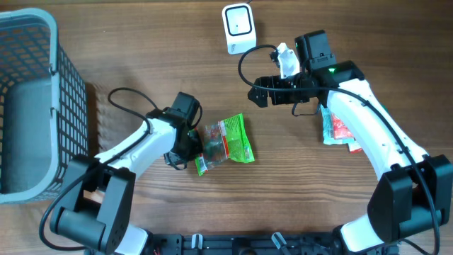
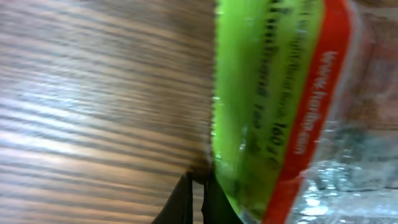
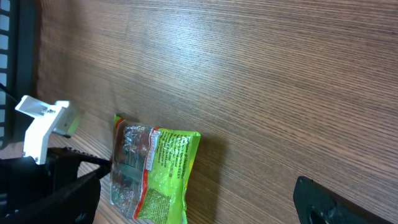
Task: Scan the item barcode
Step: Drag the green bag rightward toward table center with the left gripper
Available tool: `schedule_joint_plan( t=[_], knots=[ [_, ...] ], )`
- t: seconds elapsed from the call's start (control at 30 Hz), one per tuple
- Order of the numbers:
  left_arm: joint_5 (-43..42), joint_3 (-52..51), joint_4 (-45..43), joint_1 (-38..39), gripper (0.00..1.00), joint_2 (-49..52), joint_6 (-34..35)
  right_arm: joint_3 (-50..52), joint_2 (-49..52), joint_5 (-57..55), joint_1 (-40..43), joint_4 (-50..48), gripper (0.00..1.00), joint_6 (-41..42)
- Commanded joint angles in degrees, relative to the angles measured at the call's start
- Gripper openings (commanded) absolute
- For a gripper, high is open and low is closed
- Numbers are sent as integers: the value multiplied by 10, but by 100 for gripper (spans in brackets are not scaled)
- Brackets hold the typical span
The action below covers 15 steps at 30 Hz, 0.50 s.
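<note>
**Snack packet [image 1: 225,142] pinched, not yet at scanner [image 1: 238,27]**

Early stage, by my read. The pkt looks to lie on the table [image 1: 141,42], well apart from the scanner and straight toward the robot from it. No barcode shows in any view, so lifting, turning and presenting are all left to do.

L gripper [image 1: 192,147] is closed tight at the pkt end farthest from the scanner and appears to pinch that thin edge, though the wrist view is blurred. R gripper [image 1: 257,91] is spread wide w/ nothing in it, hanging btwn scanner and pkt.

Long axis runs roughly crosswise to the line from the scanner, slightly tilted — green printed end nearer the scanner, clear-window end at the L gripper.
</note>
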<state>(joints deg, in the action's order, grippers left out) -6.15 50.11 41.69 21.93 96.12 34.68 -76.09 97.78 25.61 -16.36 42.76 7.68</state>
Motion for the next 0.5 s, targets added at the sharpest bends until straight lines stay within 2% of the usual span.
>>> schedule_joint_plan(
  t=[0.0,0.1,0.37,0.47],
  knots=[
    [-47,-3,-23,10,4,7,7,6,-1,-6,0,-2,100,0],
    [-74,-3,-40,12,4,7,8,6,-1,-6,0,-2,100,0],
    [-73,-3,-47,12,4,7,5,6,-1,-5,0,-2,100,2],
    [-68,-3,-53,12,4,7,5,6,-1,-6,0,-5,99,53]
  ],
)
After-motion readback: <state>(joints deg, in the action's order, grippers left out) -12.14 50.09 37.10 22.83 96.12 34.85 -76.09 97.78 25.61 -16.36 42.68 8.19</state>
